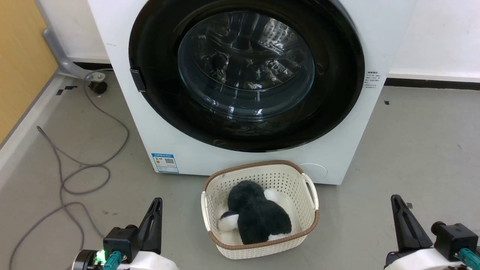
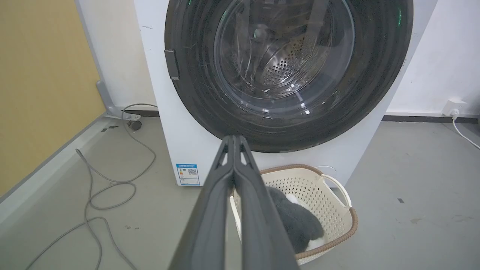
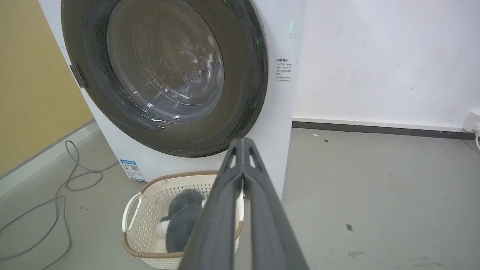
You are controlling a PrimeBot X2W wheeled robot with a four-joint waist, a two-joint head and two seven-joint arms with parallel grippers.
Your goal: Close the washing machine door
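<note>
Black and glossy, the washing machine door (image 1: 337, 93) sits against the white front of the washing machine (image 1: 337, 161), and from the head view I judge it already swung shut. I cannot tell whether the catch has clicked home. Its clear glass bowl (image 1: 245, 63) bulges at the centre, with the perforated steel drum visible through it.

I expect the door to handle as a stiff, fairly heavy hinged disc with a slick face that offers nothing to pinch. If it needs more, I would press flat on the black ring close to the small dark tab (image 1: 137, 79) at its left edge, away from the glass.

Both arms hang low and well apart from the washer. The left tool (image 2: 234, 139) has its two long fingers pressed together and holds nothing. The right tool (image 3: 243, 140) is the same.

Just in front of the washer stands a cream perforated basket (image 1: 258, 172) with a brown woven rim, holding a furry black-and-white plush toy (image 1: 258, 215). A grey cable (image 1: 86, 167) loops across the smooth grey floor (image 1: 412, 150).
</note>
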